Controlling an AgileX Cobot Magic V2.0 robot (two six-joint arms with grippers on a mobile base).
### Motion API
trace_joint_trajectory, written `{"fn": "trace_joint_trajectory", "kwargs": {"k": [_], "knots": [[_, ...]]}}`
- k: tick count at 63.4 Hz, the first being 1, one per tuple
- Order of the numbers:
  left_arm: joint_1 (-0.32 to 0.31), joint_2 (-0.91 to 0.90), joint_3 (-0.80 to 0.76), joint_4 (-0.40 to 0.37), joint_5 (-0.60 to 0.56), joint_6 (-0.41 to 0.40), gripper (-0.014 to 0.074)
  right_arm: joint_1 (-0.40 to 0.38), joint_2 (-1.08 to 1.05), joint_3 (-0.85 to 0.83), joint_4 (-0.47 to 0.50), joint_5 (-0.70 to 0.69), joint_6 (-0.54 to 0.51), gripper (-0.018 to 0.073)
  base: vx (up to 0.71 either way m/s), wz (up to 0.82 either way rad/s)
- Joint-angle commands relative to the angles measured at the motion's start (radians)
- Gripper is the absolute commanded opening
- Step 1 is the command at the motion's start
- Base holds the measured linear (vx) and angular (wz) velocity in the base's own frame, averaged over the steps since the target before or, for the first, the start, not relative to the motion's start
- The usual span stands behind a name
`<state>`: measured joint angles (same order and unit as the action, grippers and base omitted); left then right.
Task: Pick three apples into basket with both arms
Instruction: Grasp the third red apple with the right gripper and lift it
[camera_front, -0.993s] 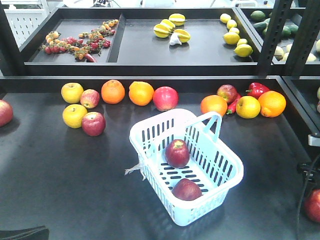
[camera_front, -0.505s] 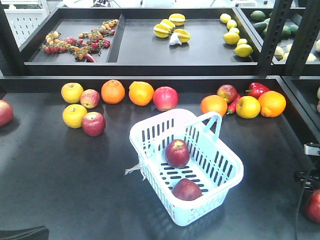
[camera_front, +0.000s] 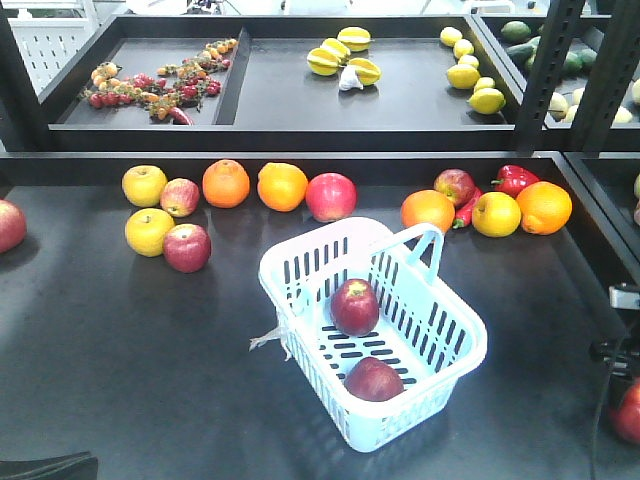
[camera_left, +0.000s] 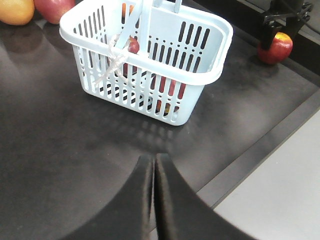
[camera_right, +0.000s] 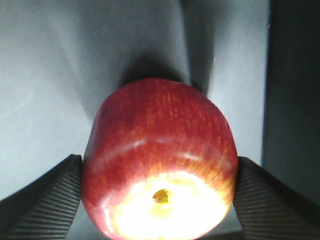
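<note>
A red apple (camera_right: 159, 162) with a yellow stem end sits between the right end effector's (camera_right: 159, 200) ribbed fingers (camera_right: 45, 200), on the grey counter (camera_right: 50, 75).

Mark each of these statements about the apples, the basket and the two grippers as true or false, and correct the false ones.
1. Two dark red apples lie in the basket. True: one apple sits nearer the middle, another by the near wall.
2. The right gripper has an orange between its jaws. False: a red apple sits between them, a pad at each side.
3. The left gripper carries an apple. False: its jaws are together with nothing between them.
4. The basket stands upright on the dark table. True.
5. The basket handle lies flat on the rim. False: it stands raised.
</note>
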<state>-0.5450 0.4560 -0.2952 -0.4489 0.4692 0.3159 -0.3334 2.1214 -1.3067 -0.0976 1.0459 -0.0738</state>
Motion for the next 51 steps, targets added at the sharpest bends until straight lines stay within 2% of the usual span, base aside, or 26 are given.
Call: {"fn": "trace_joint_trajectory", "kwargs": {"k": [1,9,16,34,42,51], "knots": [[-0.002,0.003,-0.025,-0.022,-0.057,-0.008,-0.0008,-0.005,-0.109,-0.024,0.023,0.024,-0.037,0.012,0.0,0.0],[-0.002,0.003,-0.025,-0.022,-0.057,-0.008,-0.0008,-0.005,-0.197,-0.024,0.087,0.018,-0.076,0.0071,0.0,0.0],[-0.002,0.003,-0.025,-0.022,-0.057,-0.008,-0.0008,-0.004,-0.28,-0.024,0.184,0.034,-0.125,0.0062,0.0,0.0],[-0.002,0.003,-0.025,-0.022,-0.057,-0.008,-0.0008,0.003,-0.494,-0.024,0.581,0.094,-0.346,0.0064,0.0,0.0],[-0.002,0.003,-0.025,-0.022,-0.057,-0.008,-0.0008,0.068,-0.552,-0.024,0.721,0.108,-0.413,0.0064,0.0,0.0],[-0.002,0.003,-0.025,-0.022,-0.057,-0.008,-0.0008,0.209,-0.55,-0.024,0.731,0.073,-0.418,0.0064,0.0,0.0]]}}
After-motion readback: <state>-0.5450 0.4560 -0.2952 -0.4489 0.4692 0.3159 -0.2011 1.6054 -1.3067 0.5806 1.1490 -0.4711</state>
